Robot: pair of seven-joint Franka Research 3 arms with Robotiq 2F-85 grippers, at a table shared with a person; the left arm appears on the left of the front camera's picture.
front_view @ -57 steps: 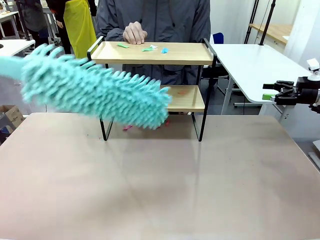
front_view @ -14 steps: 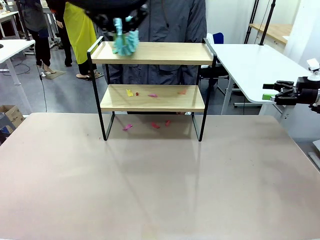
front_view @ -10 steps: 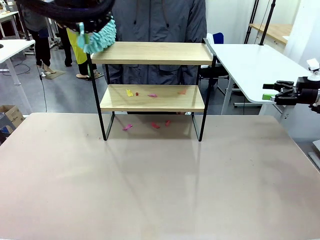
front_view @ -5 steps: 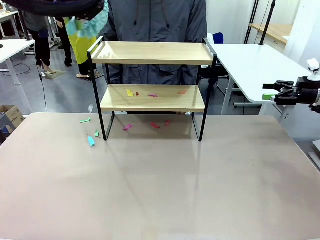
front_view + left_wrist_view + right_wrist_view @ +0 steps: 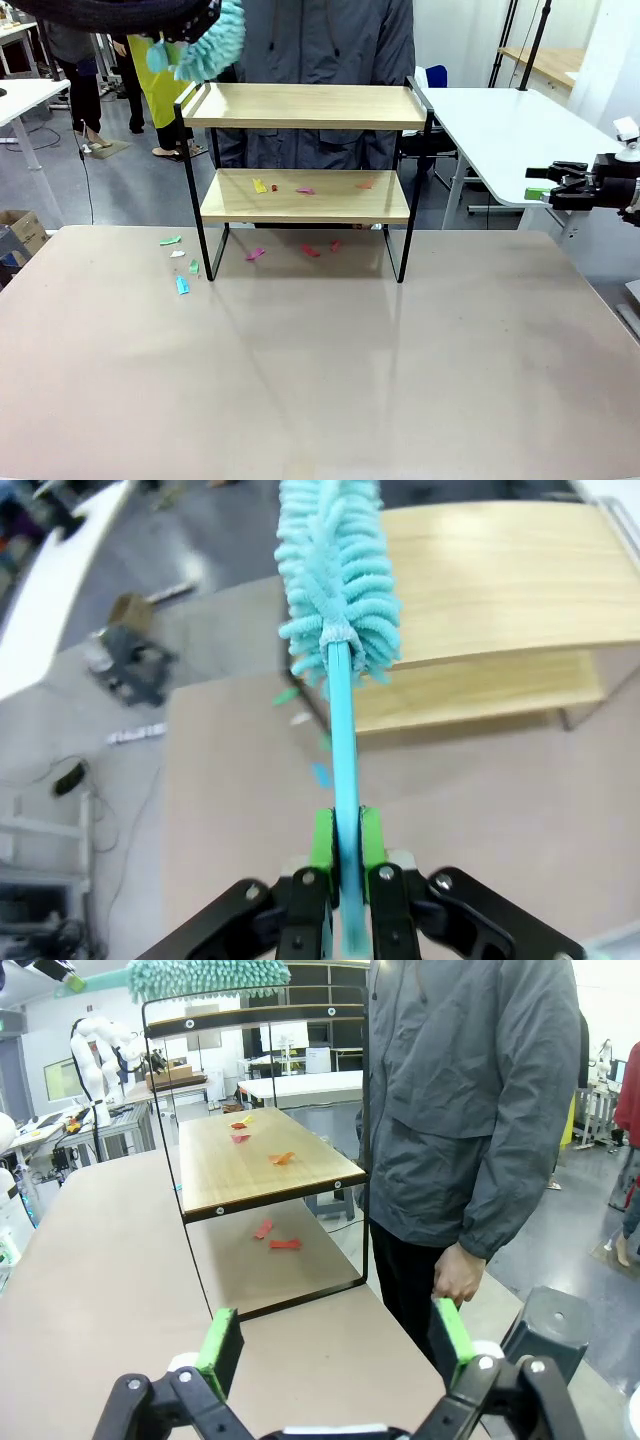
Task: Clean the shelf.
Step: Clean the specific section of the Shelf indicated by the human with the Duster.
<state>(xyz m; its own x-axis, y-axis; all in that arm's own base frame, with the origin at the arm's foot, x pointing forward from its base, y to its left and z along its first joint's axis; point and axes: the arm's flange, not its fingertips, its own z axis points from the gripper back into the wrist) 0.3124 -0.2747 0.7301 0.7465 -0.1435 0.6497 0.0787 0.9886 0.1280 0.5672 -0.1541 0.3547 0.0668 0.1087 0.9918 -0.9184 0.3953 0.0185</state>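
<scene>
The shelf [image 5: 305, 106] stands at the table's far side, its top board bare. On its lower board [image 5: 300, 203] lie yellow, pink and orange scraps [image 5: 305, 190]. In the left wrist view my left gripper [image 5: 340, 852] is shut on the handle of a teal fluffy duster [image 5: 335, 570]. The duster's head [image 5: 205, 45] hangs just above and left of the top board's left end. My right gripper [image 5: 545, 182] is off the table's right side, open and holding nothing [image 5: 335, 1345]. In the right wrist view the shelf [image 5: 260, 1160] stands end-on, with the duster [image 5: 205, 975] above it.
Green and blue scraps [image 5: 180, 262] lie on the table left of the shelf's left leg. Pink and red scraps [image 5: 312, 250] lie on the table under the shelf. A person in a grey jacket [image 5: 320, 40] stands right behind the shelf. A white table [image 5: 500, 125] stands at the right.
The duster swept left along the top board and pushed the green and blue scraps off its left end onto the table. Its head has since swung slightly back right. The right arm stayed still.
</scene>
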